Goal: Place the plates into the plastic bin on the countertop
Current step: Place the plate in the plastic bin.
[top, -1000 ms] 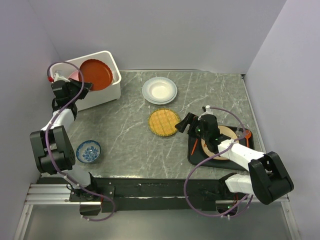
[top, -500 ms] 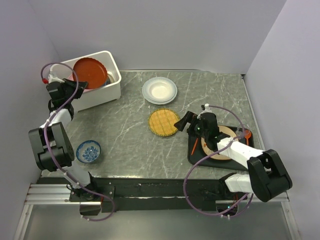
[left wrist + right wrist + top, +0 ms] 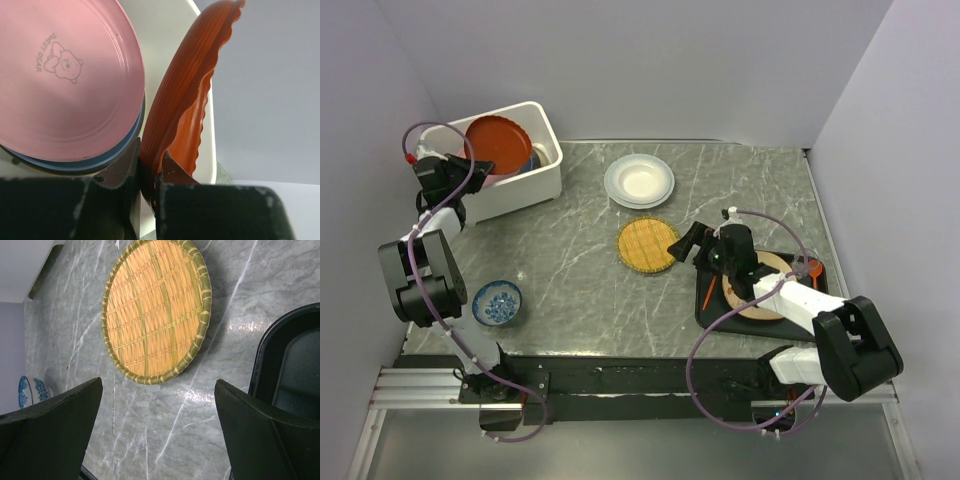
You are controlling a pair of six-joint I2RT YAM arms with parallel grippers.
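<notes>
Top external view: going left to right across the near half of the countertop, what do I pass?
bowl → woven plate → tray

Grey-green marbled countertop [image 3: 580,290] and its load

A white plastic bin [image 3: 520,195] stands at the far left corner. A white plate [image 3: 639,181] lies toward the back, with a woven yellow plate [image 3: 648,245] just nearer. A small blue-and-white bowl [image 3: 497,302] sits near left, and a flat black tray [image 3: 715,316] near right.
</notes>
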